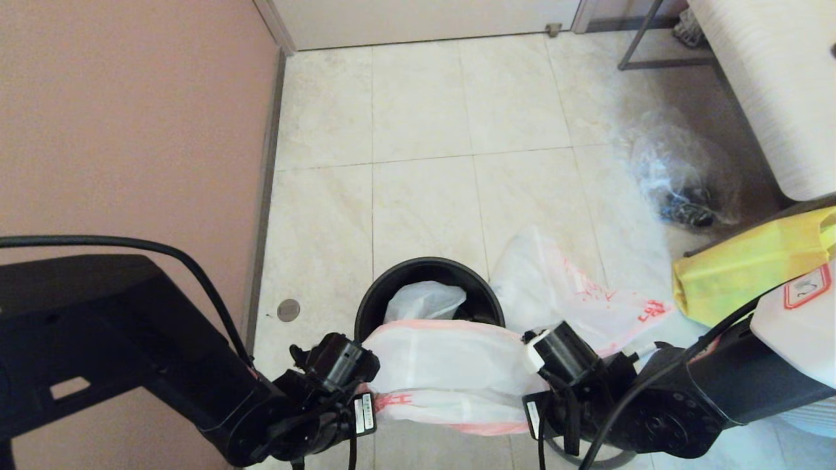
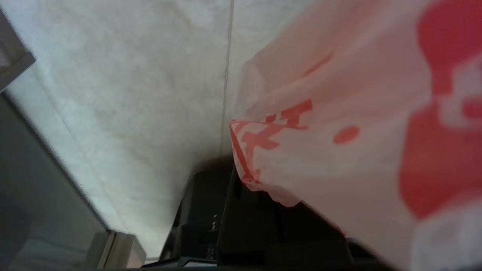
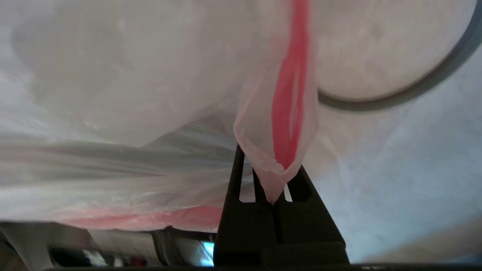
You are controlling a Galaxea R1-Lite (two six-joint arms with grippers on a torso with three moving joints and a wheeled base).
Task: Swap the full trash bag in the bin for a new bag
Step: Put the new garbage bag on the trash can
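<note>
Pale marble-look floor tiles (image 1: 424, 215), bounded by a pink wall on the left and a white door at the far end.

Nearest: new bag (image 1: 444, 365), white with red print, stretched flat between both arms just short of the bin.
- Left gripper (image 1: 366, 401): pressed together on the bag's left edge; the left wrist view shows printed film (image 2: 339, 143) bunching straight off the dark fingers (image 2: 211, 210).
- Right gripper (image 3: 272, 195): pinched on a folded red-striped corner of the same bag, film drawn to a point between the fingers (image 3: 297, 188).
- Grey hoop (image 3: 414, 86): lying on the floor near the right arm, off the bin.

Middle: bin (image 1: 372, 307), round and black, upright on the floor just beyond the stretched bag. A crumpled white bag (image 1: 424, 299) sits inside it. Another white bag with red print (image 1: 562, 287) lies on the floor to its right.

Right and farther: yellow bag (image 1: 744, 261); clear plastic bag with dark contents (image 1: 679, 183); white bench (image 1: 777, 85).

Progress, as judged: hoop is off and the new bag is held spread, ready. Left to do: open its mouth over the rim, settle it in, refit the hoop. Whether the white bag in the bin is the old one cannot be told.
</note>
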